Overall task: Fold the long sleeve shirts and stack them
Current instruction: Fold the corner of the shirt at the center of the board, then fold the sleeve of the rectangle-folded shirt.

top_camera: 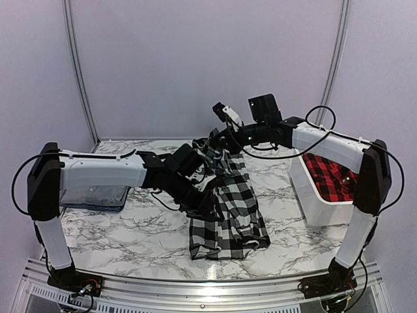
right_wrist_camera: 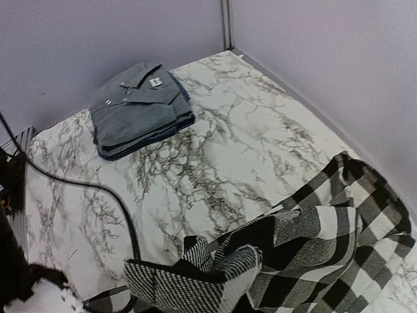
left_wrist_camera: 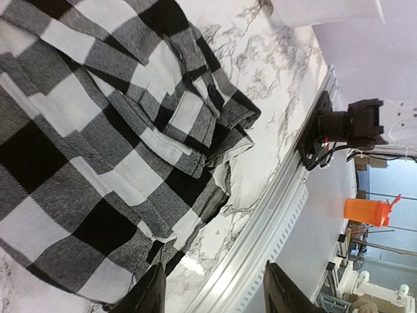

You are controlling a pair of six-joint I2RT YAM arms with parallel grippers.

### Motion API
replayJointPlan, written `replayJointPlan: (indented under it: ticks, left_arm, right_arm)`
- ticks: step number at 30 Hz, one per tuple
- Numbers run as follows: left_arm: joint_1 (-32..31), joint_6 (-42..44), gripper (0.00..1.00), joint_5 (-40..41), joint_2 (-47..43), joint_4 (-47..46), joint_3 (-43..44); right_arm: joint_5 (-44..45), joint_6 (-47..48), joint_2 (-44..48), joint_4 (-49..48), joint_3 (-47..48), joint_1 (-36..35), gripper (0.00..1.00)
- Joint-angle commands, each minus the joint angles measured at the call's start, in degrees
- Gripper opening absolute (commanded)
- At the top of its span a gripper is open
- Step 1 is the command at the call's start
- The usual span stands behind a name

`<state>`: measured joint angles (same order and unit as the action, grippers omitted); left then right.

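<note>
Took the checked shirt (top_camera: 229, 208) for soft, limp, fairly light flannel: nothing stiff in it, apt to sag and crease wherever unsupported, yet rough enough not to slide out of a pinch. Found it in a crumpled heap on the marble table (top_camera: 130, 228), spreading out below the right pincer (top_camera: 219, 139), with its upper end drawn up off the table to that pincer. Reckoned the best holds to be a collar, seam or hem corner, taken at two well-spaced points for stretching the cloth flat, not a bunch from the middle. Saw none of the right pincer's own fingers in its wrist view; judged it closed tight on a fold of the checked shirt, going by the cloth lifted to it. Found its arm reaching in high from the right, forearm near level. Saw the left pincer (left_wrist_camera: 216, 297) low at the shirt's left side, jaws apart, nothing between them but the rail (left_wrist_camera: 260, 222) at the table's near edge, its arm stretched across from the left. Noted the grey shirt (right_wrist_camera: 140, 107) folded well off to the left pincer's outer side, and the red-and-black shirt (top_camera: 329, 175) in a white bin (top_camera: 313, 205) beyond the right pincer.
</note>
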<state>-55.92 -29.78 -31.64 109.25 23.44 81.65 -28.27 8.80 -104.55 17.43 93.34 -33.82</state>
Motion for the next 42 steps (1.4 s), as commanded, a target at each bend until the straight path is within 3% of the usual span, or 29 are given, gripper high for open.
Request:
replayJointPlan:
  ticks: [1,10,19,27,33,38,42]
  left_arm:
    - [5.68,-0.3,0.51,-1.85,-6.35,-1.56,-4.62]
    - [16.34,-3.44,0.43,0.04,-8.12,-4.27,-8.68]
    - [17.9,-3.76,0.43,0.39,-2.98,-6.17,-6.71]
    - [19.33,-4.83,0.43,2.75,1.66,-8.39,-3.04]
    - [23.06,-6.0,0.43,6.64,3.61,-9.68,1.27]
    - [26.17,-7.34,0.38,8.19,6.66,-10.5,6.55]
    - [27.28,-7.27,0.32,8.74,10.88,-10.86,11.78]
  right_arm:
    - [-6.13,-0.6,4.17,-0.55,-5.15,-1.34,0.0]
    - [-11.77,0.55,6.74,3.49,-13.15,-6.97,0.0]
    - [-7.73,-2.54,6.52,3.57,-23.18,-12.51,0.0]
    - [-1.54,-6.78,5.28,-0.03,-23.81,-13.01,0.01]
    - [11.53,-8.26,5.37,2.57,-17.37,-9.69,0.0]
    - [24.45,-13.41,6.06,3.76,-10.16,-2.34,0.01]
    - [29.8,-16.12,6.15,3.24,-5.54,2.05,0.03]
